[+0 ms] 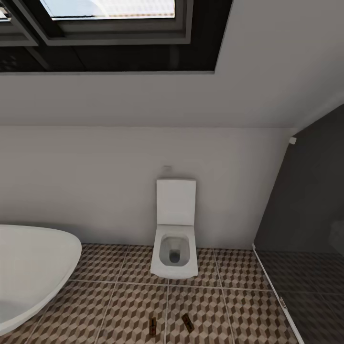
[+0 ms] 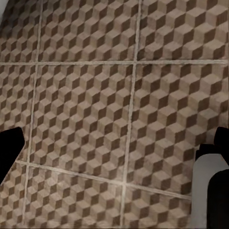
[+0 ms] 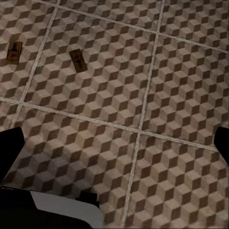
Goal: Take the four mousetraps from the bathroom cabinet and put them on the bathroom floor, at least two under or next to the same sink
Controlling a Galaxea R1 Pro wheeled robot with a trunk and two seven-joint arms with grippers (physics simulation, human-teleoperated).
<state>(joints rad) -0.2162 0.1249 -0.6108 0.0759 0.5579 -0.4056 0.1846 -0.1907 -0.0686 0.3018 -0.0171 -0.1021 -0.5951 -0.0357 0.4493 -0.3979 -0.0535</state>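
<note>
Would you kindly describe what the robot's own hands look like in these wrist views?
Little of them is in frame. In the left wrist view, the left hand shows as two plain black fingers at opposite edges of the picture. The right hand looks the same in its own view: black fingers, matte and unmarked. No cables or labels are visible. Pale grey and black robot bodywork sits near each.

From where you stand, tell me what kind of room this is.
A bathroom, clearly: a white toilet stands against the wall, a bathtub curves in beside it, and the floor is cube-patterned tile. Two mousetraps lie on that tile.
</note>
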